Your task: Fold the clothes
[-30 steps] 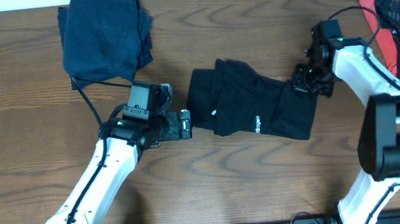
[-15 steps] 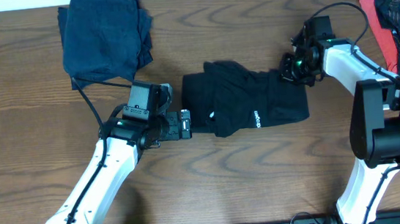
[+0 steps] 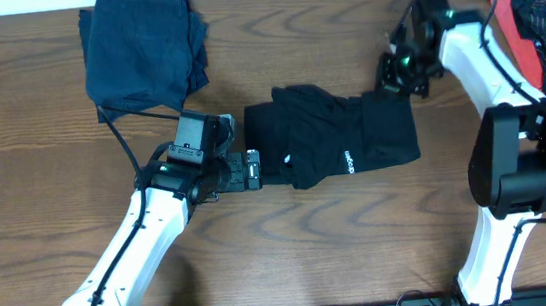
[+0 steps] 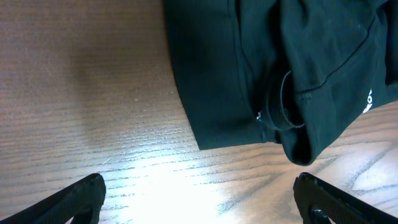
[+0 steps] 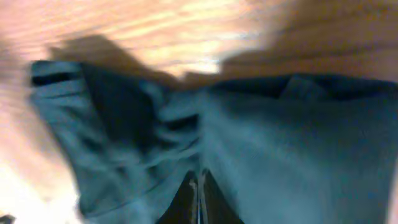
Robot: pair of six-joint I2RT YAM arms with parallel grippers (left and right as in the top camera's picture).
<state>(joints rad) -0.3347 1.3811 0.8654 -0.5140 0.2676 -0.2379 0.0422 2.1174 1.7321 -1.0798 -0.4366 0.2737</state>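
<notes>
The wooden table [image 3: 44,175] carries all the clothes. A black T-shirt [image 3: 337,142] with small white lettering lies crumpled in the middle of it. A dark navy shirt [image 3: 138,50] lies folded at the far left, and coral-red and black clothes [image 3: 531,18] are heaped at the right edge. The left gripper [image 3: 253,170] has its fingers wide apart, just beside the black T-shirt's left edge. The right gripper [image 3: 393,71] has its fingers together at the far right corner of this shirt; whether cloth is caught between them I cannot tell.

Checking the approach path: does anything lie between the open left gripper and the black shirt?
Nothing visible does: only bare table separates the left gripper from the near edge of the black shirt.
</notes>
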